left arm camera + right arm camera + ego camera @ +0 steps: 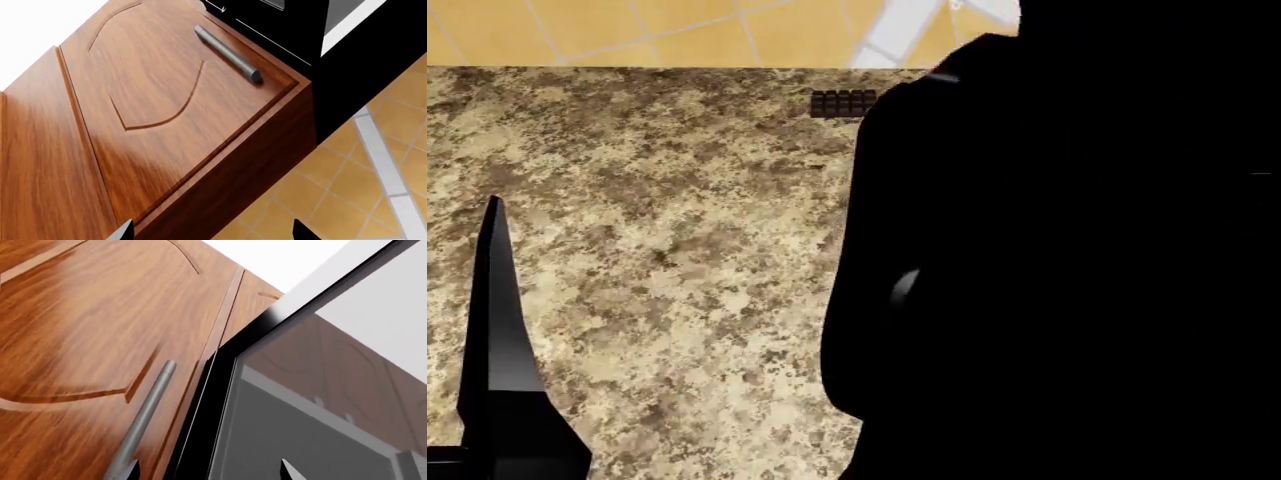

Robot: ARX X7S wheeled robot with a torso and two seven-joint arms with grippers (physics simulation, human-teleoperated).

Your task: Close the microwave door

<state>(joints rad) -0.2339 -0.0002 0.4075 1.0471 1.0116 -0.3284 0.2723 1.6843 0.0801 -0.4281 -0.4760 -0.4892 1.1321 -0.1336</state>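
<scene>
The microwave door (pixel 320 405) fills the right part of the right wrist view as a black-framed glass pane, close up, with grey interior behind the glass. My right gripper (pixel 210 471) is open. Its two fingertips straddle the door's black edge (pixel 200 430), and I cannot tell whether they touch it. My left gripper (pixel 213 231) is also open, with nothing between its fingertips. It hangs in front of a wooden cabinet's corner (pixel 267 145). A black appliance body (pixel 347 75) shows beyond that cabinet. In the head view a large black shape (pixel 1068 280) hides the right half.
Wooden cabinet doors (pixel 153 90) with grey bar handles (pixel 227 52) (pixel 143 420) flank the microwave. A speckled granite counter (pixel 654 250) lies below, with a small dark bar (pixel 843 102) at its back and a black pointed part (pixel 497 330) at the left. Yellow wall tiles (pixel 373 165) stand behind.
</scene>
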